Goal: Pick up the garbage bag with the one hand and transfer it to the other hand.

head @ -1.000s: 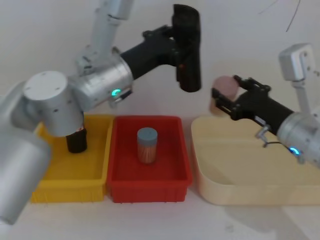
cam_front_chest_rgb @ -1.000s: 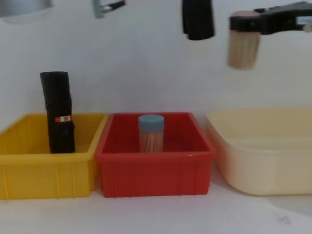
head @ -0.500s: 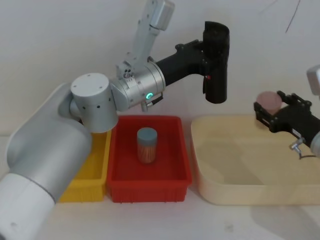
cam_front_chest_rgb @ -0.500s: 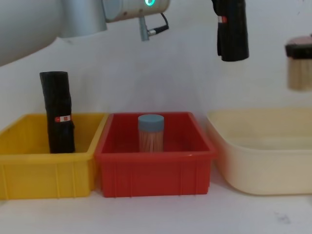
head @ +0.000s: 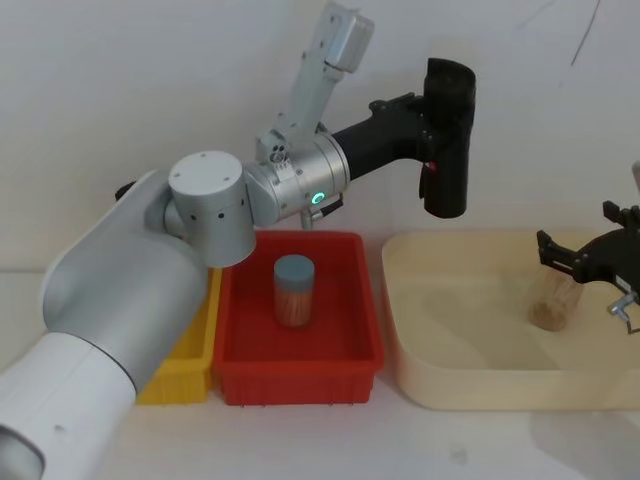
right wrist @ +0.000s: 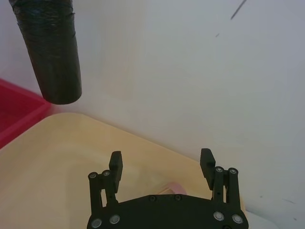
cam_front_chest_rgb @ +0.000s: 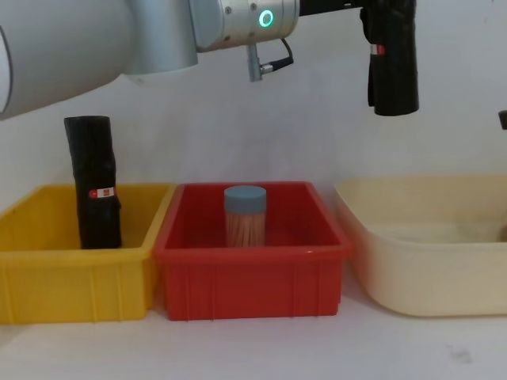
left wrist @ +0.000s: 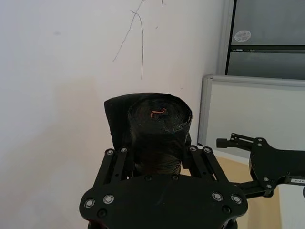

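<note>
1. At far left, the twin roll (cam_front_chest_rgb: 93,182) stands upright in the yellow bin (cam_front_chest_rgb: 47,277). It is matte black film with a small red-and-white label, and it is not the roll in hand.
2. The red bin (cam_front_chest_rgb: 253,277) is rigid moulded plastic. A blue-lidded jar (head: 294,290) stands upright at its middle, pale sticks showing through its clear wall.
3. The left gripper (left wrist: 155,160) pinches the garbage bag (head: 446,140) around its upper half. It holds the bag upright, high above the left part of the beige tub (head: 470,385). We judge that this grip leaves the lower length free for a receiving grasp.
4. The bag is a tightly wound cylinder of soft, creased film, so we expect slight give under pressure.
5. The tub is smooth and round-cornered, and a tan cylinder (head: 552,305) lies inside it.
6. The right gripper (right wrist: 161,162) hovers over the tub's right part, fingers spread and empty, well apart from the bag. We judge the handover not yet begun.
</note>
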